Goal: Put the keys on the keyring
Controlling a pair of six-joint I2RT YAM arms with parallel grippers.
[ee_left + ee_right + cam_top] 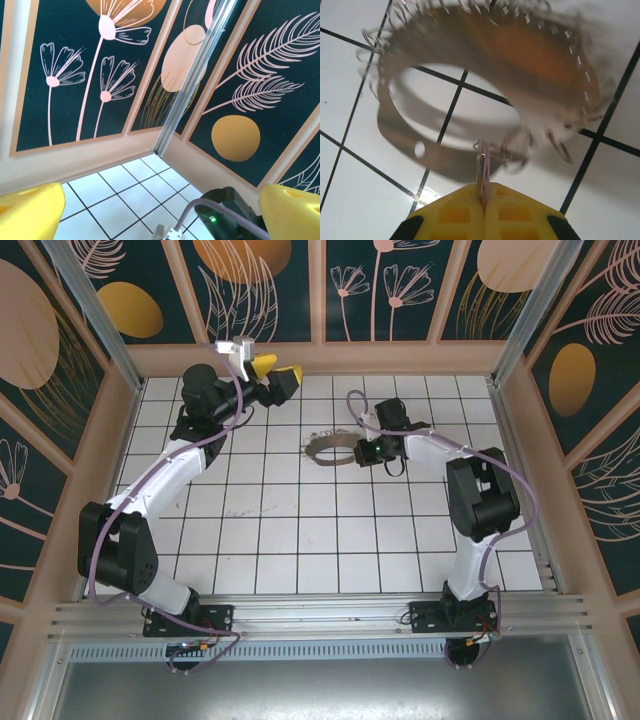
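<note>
- One key (pixel 484 167), thin and pale lilac, stands edge-on in the right gripper (pixel 484 186). The yellow fingers are pressed together on its lower part, and only the upper part is clear of them.
- Key tip reaches the near rim of the keyring (pixel 530 60), right at a small wire loop (pixel 515 152) hanging from that rim.
- Progress (judgement): the key is picked up and brought to the ring, so the threading step is in hand. Whether the key is hooked onto a loop cannot be told, because the contact spot is small and partly blurred. Left to do: confirm the key is captured on the ring, then release it.
- Keyring appearance: a wide, flat, brown band with a large open centre. One small punched hole sits in its near-left part, and many silvery wire loops run along the outer edge. The far side is blurred. A shadow falls on the tiles under the near rim, so that side may be lifted; not certain.
- Location: the keyring is on the tiled tabletop (pixel 300 540), toward the far edge and roughly midway between the left and right edges. The right gripper is just beside it on the right.
- Left gripper (pixel 275 372): jaws spread wide with nothing between them, raised near the far-left corner, well apart from the ring.
</note>
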